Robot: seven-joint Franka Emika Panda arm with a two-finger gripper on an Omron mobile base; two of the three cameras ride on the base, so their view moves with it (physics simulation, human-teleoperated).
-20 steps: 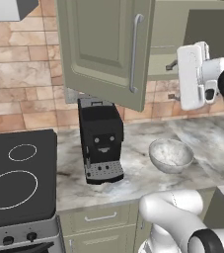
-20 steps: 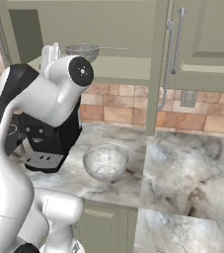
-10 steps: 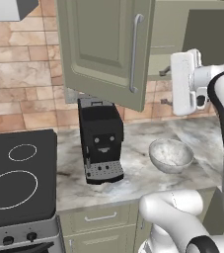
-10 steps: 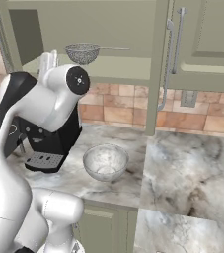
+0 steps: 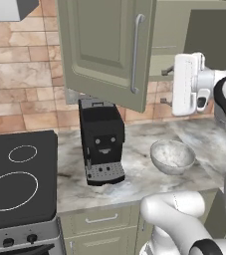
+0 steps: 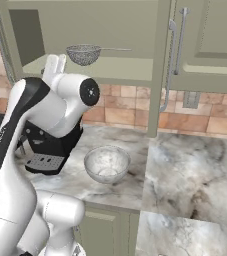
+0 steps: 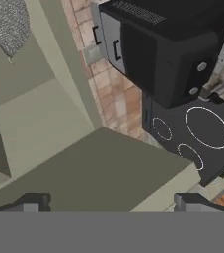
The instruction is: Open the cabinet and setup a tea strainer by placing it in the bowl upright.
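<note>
The sage-green wall cabinet point(image 5: 104, 50) with recessed panels and long silver bar handles stands open, its left door swung out over the counter. On the plain shelf inside sits the tea strainer point(image 6: 83, 54), a half-round basket of fine grey mesh with a thin handle pointing right; in the hand view its speckled mesh point(image 7: 7, 22) shows at the top left corner. Below, on the marbled grey countertop point(image 6: 195, 175), rests the round, shallow, whitish-grey mottled bowl point(image 5: 172, 156), empty, just to the right of the boxy black coffee machine point(image 5: 101, 140). A black stovetop point(image 5: 16, 179) with white ring markings lies left of the machine.

The white arm's two-finger gripper point(image 7: 108, 200) is raised to shelf height beside the open cabinet, close to the strainer. Its two dark fingertips point(image 7: 32, 201) stand wide apart with nothing between them, so the hand is spread and holding nothing.
</note>
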